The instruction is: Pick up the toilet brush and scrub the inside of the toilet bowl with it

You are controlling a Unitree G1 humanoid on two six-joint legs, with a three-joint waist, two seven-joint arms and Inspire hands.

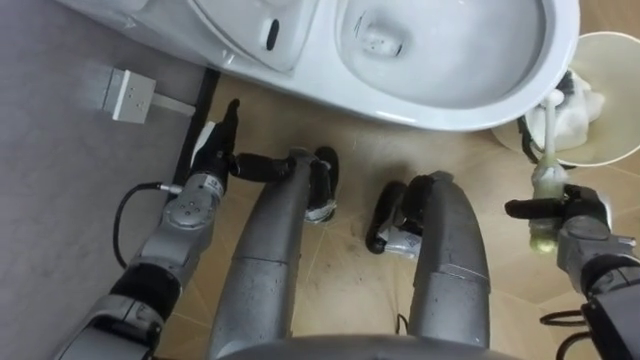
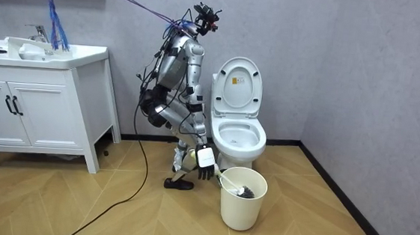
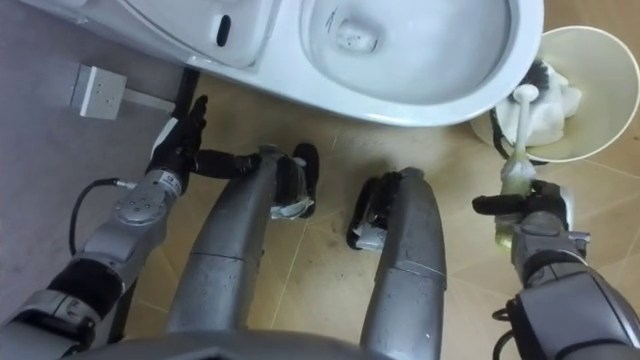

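Toilet brush (image 1: pixel 549 150) leans head-down in the bucket (image 1: pixel 625 155), fingers (image 1: pixel 525 208) of the right hand (image 1: pixel 585 225) clamped on its handle, toilet bowl (image 1: pixel 450 112) just leftward.

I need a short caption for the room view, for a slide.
Robot bent beside the toilet, right robot hand gripping a brush whose head sits in a white bucket.

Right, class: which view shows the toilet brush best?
The right eye view: the toilet brush runs from the right robot hand into the bucket. The left eye view matches; the room view shows it small.
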